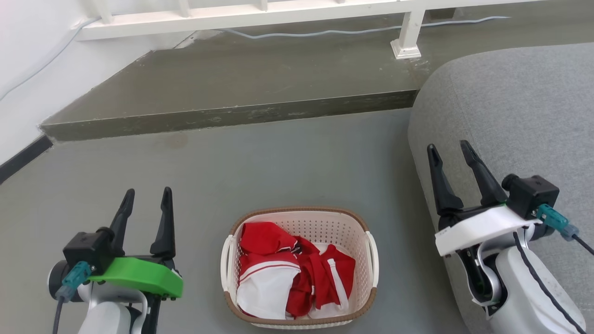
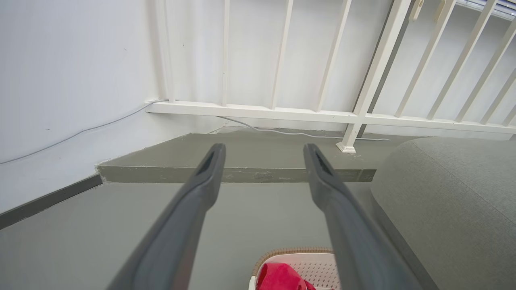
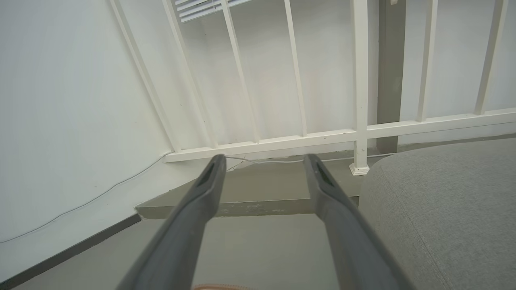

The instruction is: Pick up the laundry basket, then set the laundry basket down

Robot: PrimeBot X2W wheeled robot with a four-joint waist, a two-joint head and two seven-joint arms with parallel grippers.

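Since the laundry basket (image 1: 300,266) sits on the grey floor (image 1: 260,157) between my arms, I have both flanking it — left gripper (image 1: 146,199) and right gripper (image 1: 449,155) each spread wide, holding nothing. Its white loop handles (image 1: 227,260) face outward — I judge one for each side.

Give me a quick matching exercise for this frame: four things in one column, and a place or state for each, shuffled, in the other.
Things:
1. laundry basket
2. left end effector
3. right end effector
4. white cable

Places or states:
A. open, in front of the grey sofa
B. on the floor, holding red and white clothes
C. lying on the raised step under the railing
D. open, left of the basket

Pairs: 1-B, 2-D, 3-A, 4-C
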